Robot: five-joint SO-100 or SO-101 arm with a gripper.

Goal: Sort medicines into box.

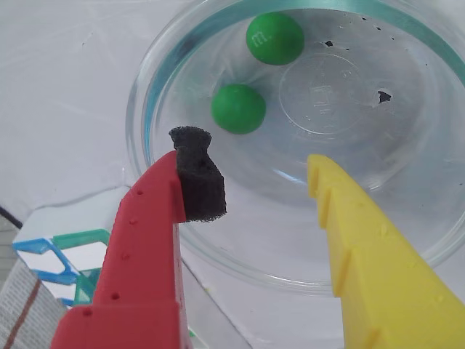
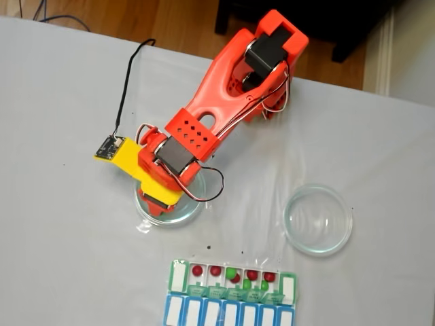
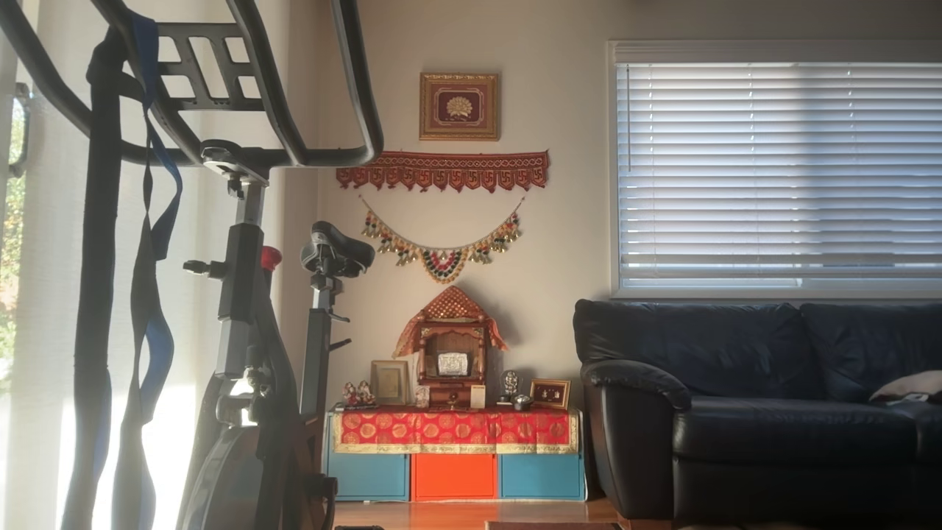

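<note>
Two bright green medicines [image 1: 238, 108] [image 1: 275, 38] lie in a clear round dish [image 1: 218, 240] in the wrist view. My gripper [image 1: 254, 156] hangs open just above the dish, a red finger with a black foam pad [image 1: 197, 178] on the left and a yellow finger [image 1: 363, 247] on the right, nothing between them. In the fixed view the arm [image 2: 197, 132] covers most of that dish [image 2: 194, 209]. The box [image 2: 178, 276] with green lids sits at the bottom and holds several red and green medicines [image 2: 215, 270]; one corner of the box [image 1: 81, 238] shows at the wrist view's lower left.
A second clear round dish [image 2: 318, 219] stands to the right of the arm with nothing in it. A blue-lidded organizer row [image 2: 224, 314] lies against the box's near side. Tiny black specks [image 1: 383, 95] dot the dish floor. A black cable [image 2: 129, 75] runs across the white table.
</note>
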